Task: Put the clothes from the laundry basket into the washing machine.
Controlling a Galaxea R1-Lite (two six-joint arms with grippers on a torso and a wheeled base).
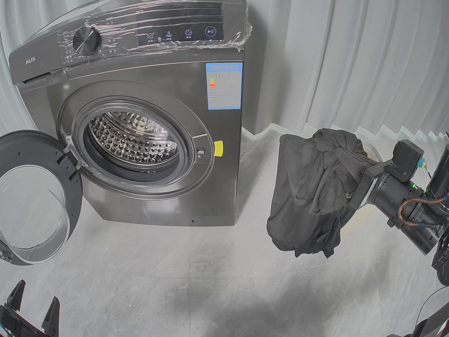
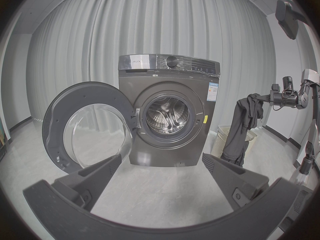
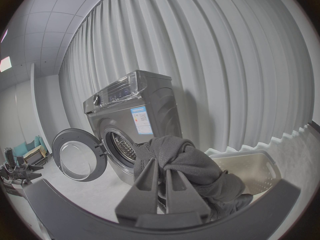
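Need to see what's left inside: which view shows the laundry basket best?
The right wrist view: the laundry basket shows its open top and inner wall beside the dark garment. The left wrist view shows it far off, half behind the garment; the head view, a sliver of rim.

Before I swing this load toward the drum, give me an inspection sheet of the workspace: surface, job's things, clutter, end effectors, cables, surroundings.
Surface: pale tiled floor, slightly glossy.
Job's things: washing machine with its door swung wide open; no clothes seen in the drum; dark garment hanging over the laundry basket, whose inside is partly hidden.
Clutter: nothing seen.
End effectors: right end effector shut on the dark garment; left end effector open and empty, low, facing the machine.
Cables: cable looped at the right wrist, clear of the cloth.
Surroundings: white curtains behind.
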